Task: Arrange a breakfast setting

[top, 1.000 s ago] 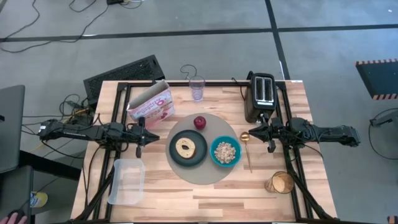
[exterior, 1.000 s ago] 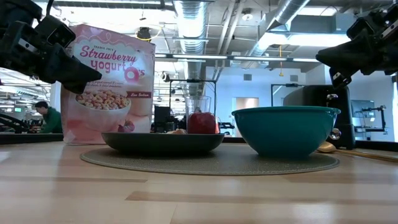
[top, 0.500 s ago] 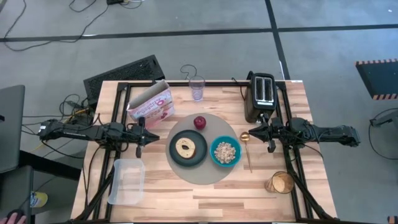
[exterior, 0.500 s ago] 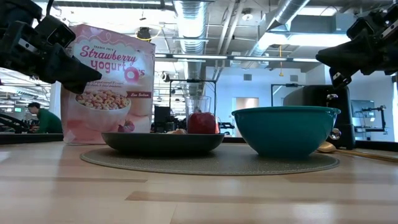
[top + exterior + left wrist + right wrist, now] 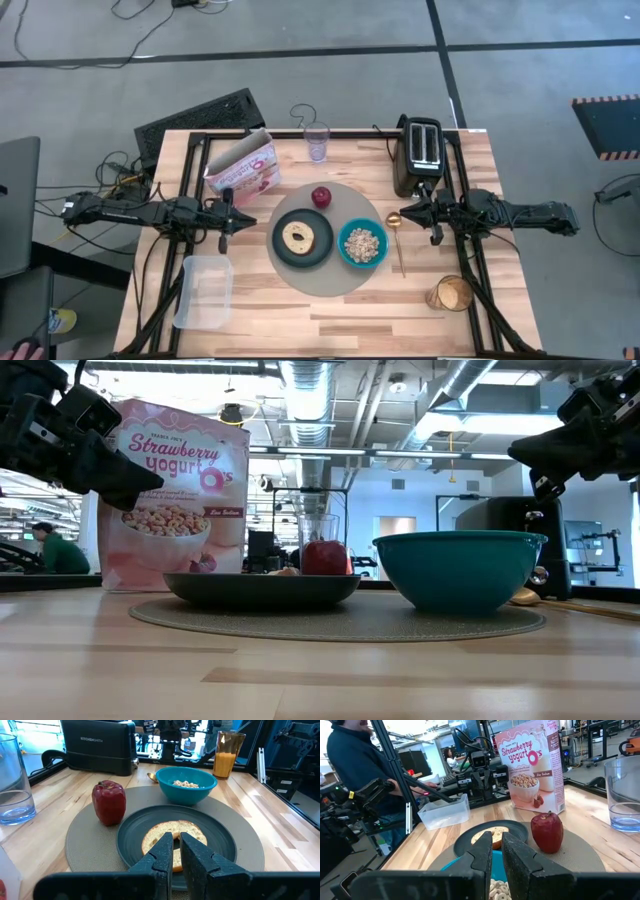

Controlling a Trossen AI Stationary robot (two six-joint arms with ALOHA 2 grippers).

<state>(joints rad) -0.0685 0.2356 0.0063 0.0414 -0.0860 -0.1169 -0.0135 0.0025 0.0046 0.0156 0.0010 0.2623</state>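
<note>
Nothing on the table has moved since a second ago; only the person [image 5: 45,548] far off in the room has slid a little to one side.

The table [image 5: 330,310] is wood, with black rails along both sides. The big round grey mat [image 5: 327,237] lies in the middle, between the two grippers. The left gripper [image 5: 224,240] hangs just off the mat's left edge, above the wood. Its fingers are pressed almost together, with only a thin slit, and they hold nothing. The right gripper [image 5: 435,236] hangs off the mat's right edge, past the spoon. Its fingers are almost together too, and empty.

On the mat, the dark plate [image 5: 302,238] sits on the side nearer the left gripper, with the round toast [image 5: 297,237] lying flat on it. In the left wrist view the toast [image 5: 175,832] is straight ahead of the fingertips. The teal bowl [image 5: 362,244] sits on the side nearer the right gripper, and it holds cereal [image 5: 362,243]. The red apple [image 5: 321,196] stands upright at the mat's far edge, behind the plate and bowl.

The gold spoon [image 5: 396,238] lies on bare wood between the mat and the right gripper.

The cereal box [image 5: 243,170], the toaster [image 5: 418,153] and a glass [image 5: 317,142] with a little water stand at the far side. The clear tub [image 5: 205,290] is near the front left corner, and a glass of orange juice [image 5: 452,293] is at the front right. The front middle of the table is bare wood.
</note>
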